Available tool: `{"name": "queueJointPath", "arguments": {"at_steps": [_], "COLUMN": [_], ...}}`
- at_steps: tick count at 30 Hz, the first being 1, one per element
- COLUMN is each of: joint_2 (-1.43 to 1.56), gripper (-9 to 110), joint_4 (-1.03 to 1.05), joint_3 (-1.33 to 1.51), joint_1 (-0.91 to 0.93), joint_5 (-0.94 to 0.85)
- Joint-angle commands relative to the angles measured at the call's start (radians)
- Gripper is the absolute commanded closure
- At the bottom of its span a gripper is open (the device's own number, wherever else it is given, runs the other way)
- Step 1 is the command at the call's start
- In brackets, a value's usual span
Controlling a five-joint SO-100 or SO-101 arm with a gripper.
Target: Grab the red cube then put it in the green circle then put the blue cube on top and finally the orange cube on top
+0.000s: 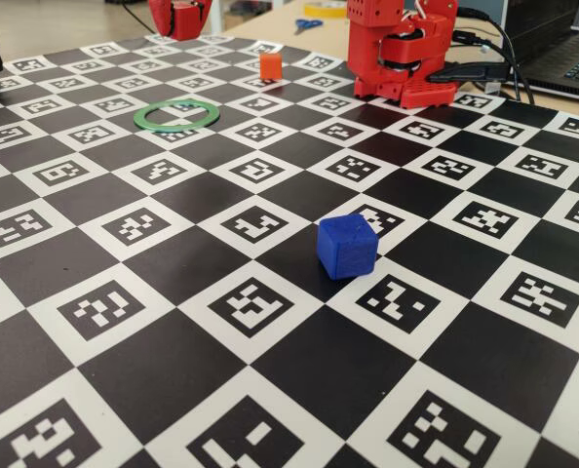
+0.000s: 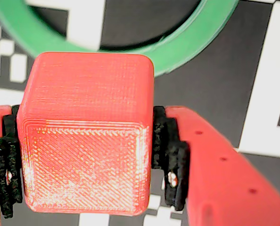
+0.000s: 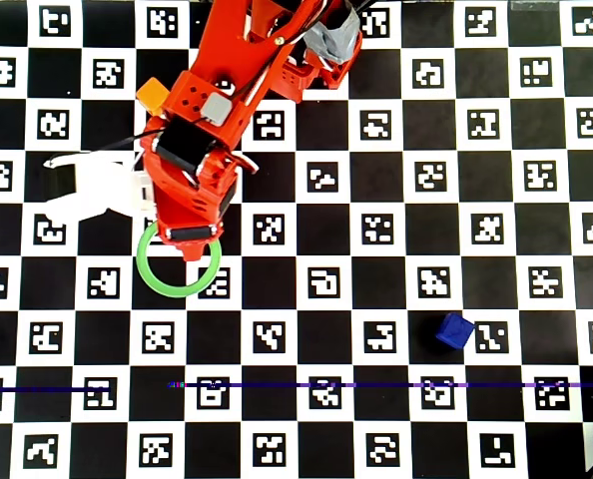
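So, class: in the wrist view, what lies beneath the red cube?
Below the red cube, held in the tool, part of the green circle and checkered board show; the cube hides whatever is directly under it.

Red cube (image 2: 86,136); green circle (image 1: 176,115); blue cube (image 1: 346,247); orange cube (image 1: 269,65); black-and-white checkered, marker-printed counter (image 1: 153,370); red gripper (image 2: 86,188).

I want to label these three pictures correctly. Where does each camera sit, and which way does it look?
Fixed view: low at the board's near edge, looking across past the blue cube to the arm's base.
Wrist view: on the gripper, looking down at the held red cube.
Overhead view: straight down on the arm.
All three show the green circle.
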Motion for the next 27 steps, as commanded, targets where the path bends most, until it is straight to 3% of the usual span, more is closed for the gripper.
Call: {"name": "queueJointPath", "arguments": {"at_steps": [1,27], "joint_2": [0.012,-0.133], "gripper": [95,95], "joint_4": [-0.067,-0.377], "joint_3": [0.014,0.179], "joint_1": [0.026,0.041], "joint_5": [-0.023,0.049]}}
